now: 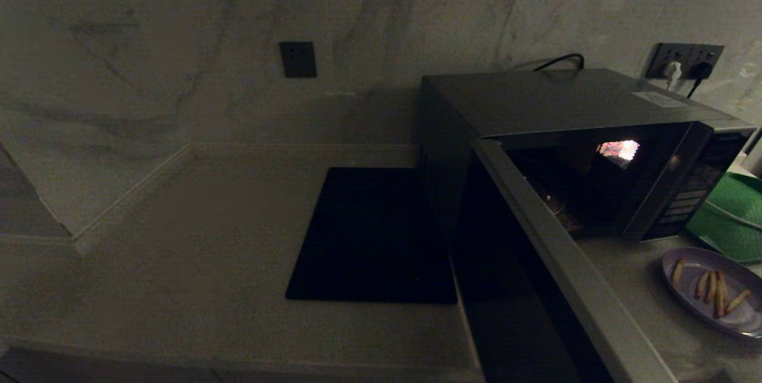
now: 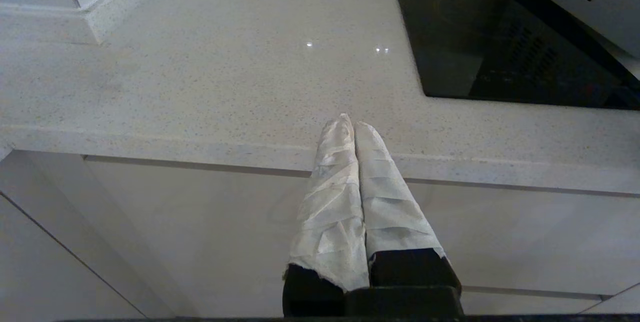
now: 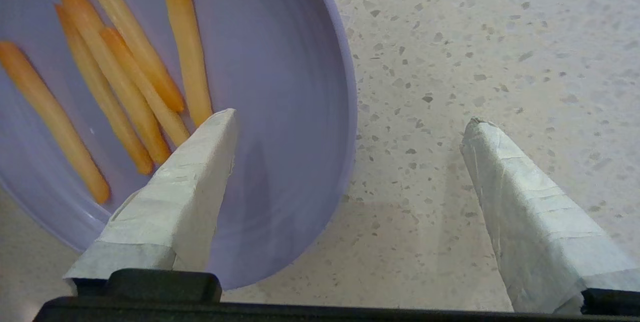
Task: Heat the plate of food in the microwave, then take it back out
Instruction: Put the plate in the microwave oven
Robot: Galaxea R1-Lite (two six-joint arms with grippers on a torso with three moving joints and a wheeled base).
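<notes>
Right claw (image 3: 350,136): spread wide, holding nothing, straddling the rim of the plate of food (image 3: 280,86) on the counter (image 3: 475,36). Microwave (image 1: 571,133): door open. Left claw (image 2: 348,124): closed, empty, parked at the counter edge.

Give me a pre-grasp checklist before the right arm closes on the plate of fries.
1. Microwave door open: ok, it is swung wide and the cavity is exposed.
2. Plate of food reachable: ok, it sits on the counter in front of the microwave, fries on it.
3. Right gripper jaws open: ok, they stand wide apart.
4. Rim between the jaws: ok, one jaw is over the plate, the other over bare counter.
5. Contact with the rim: cannot tell.
6. Left gripper out of the way: ok, jaws together, parked at the counter edge far from the plate.
</notes>
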